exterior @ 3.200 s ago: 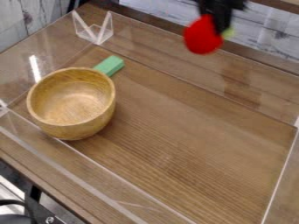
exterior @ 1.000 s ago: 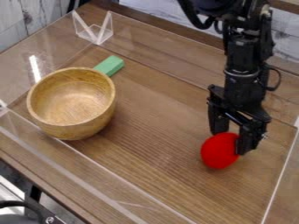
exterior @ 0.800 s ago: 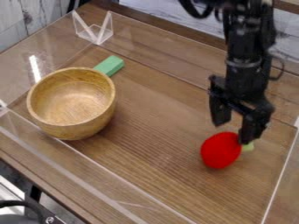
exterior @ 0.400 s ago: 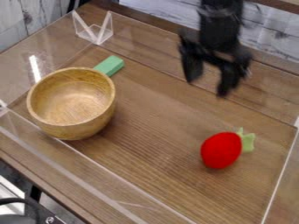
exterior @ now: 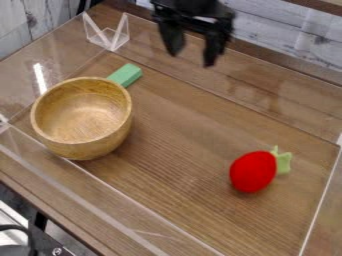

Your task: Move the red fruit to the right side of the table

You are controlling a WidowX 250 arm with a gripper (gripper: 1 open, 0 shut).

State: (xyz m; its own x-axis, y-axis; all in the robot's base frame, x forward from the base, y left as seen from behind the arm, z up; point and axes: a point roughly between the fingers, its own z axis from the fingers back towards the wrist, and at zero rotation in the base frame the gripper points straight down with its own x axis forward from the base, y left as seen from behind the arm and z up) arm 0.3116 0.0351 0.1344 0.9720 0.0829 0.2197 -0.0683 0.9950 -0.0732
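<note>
You carried the red fruit (exterior: 254, 170) from high at the back down to the right side of the desk (exterior: 187, 140); you let it go there; your hand (exterior: 193, 45), jaws spread, has since risen and swung back left, well apart from it.

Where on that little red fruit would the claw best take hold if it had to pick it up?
Probably across the round red body of the red fruit, coming straight down from above. It lies on its side on bare table, green leafy end toward the right wall, so the open gripper should avoid that end.

Bright, even light; glare streaks the acrylic walls (exterior: 54, 50); whole picture slightly soft.
</note>
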